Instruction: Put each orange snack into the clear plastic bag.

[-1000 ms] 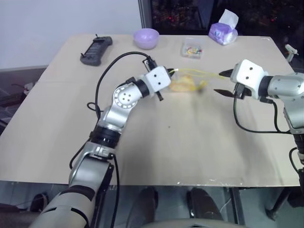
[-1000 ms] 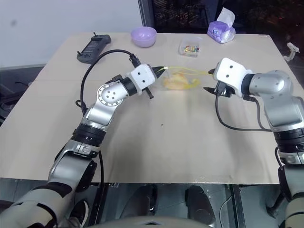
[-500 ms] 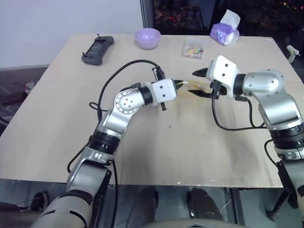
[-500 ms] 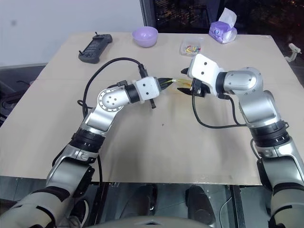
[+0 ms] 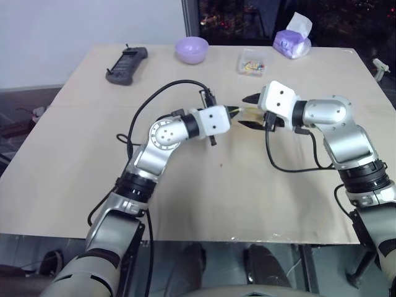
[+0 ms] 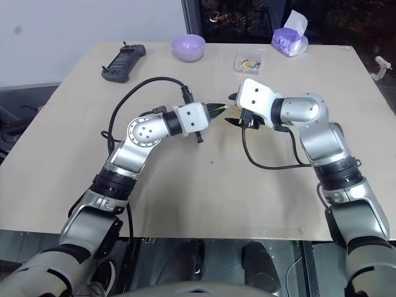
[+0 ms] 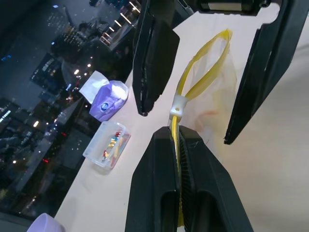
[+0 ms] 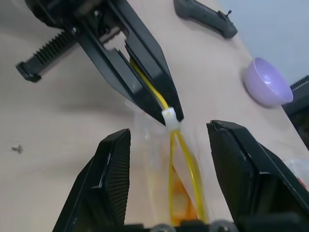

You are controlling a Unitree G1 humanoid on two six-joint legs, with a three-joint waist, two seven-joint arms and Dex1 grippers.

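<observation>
The left gripper [image 7: 179, 140] is seen clamped on the clear plastic bag [image 7: 212, 92] by its yellow zip strip at frame centre; the right gripper [image 8: 169, 159] is held wide apart around the bag's mouth, gripping nothing.

No text, label, brand, number or sign can be read on anything that is shown in these views.

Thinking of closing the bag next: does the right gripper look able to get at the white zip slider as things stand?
Probably yes. The right gripper is open, one finger on each side of the clear plastic bag's yellow strip, and the white slider sits bare just ahead, at the tips of the shut left gripper.
</observation>
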